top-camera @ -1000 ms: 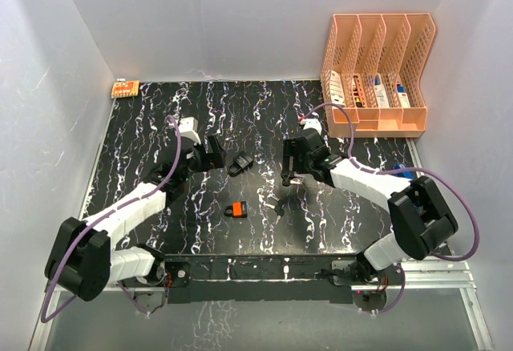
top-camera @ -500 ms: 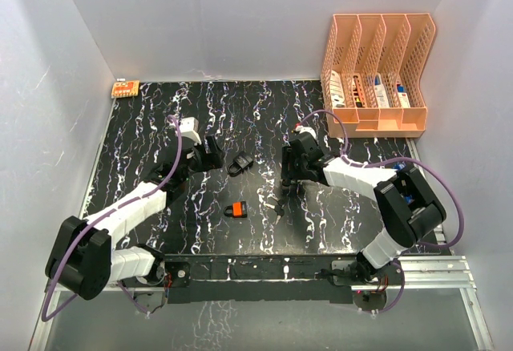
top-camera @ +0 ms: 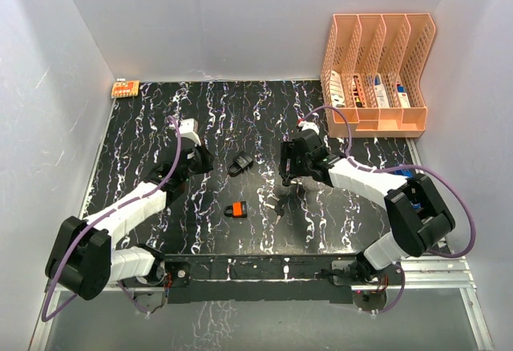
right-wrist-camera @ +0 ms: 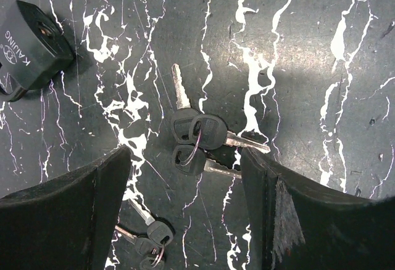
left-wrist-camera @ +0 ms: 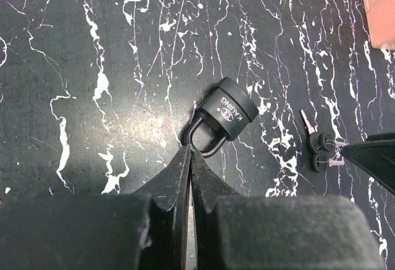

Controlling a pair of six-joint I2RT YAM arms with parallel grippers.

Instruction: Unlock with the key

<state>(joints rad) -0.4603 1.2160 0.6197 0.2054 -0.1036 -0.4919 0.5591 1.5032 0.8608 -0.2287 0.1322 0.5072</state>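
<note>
A black padlock (left-wrist-camera: 227,108) lies on the dark marbled table, its shackle (left-wrist-camera: 205,143) pointing at my left gripper (left-wrist-camera: 190,154). That gripper is shut, its tips right at the shackle with nothing seen between them. From above, the left gripper (top-camera: 202,161) sits just left of the black padlock (top-camera: 239,163). My right gripper (right-wrist-camera: 185,156) is open, straddling a bunch of black-headed keys (right-wrist-camera: 197,137) without touching it. A second key bunch (right-wrist-camera: 145,239) lies nearer. An orange padlock (top-camera: 235,210) lies in front of the black one.
A peach file rack (top-camera: 377,74) with small items stands at the back right. A small orange object (top-camera: 124,88) sits in the back left corner. White walls enclose the table on three sides.
My left gripper has gone from open to shut beside the black padlock's shackle. The right gripper dipped over the keys and stays open.
</note>
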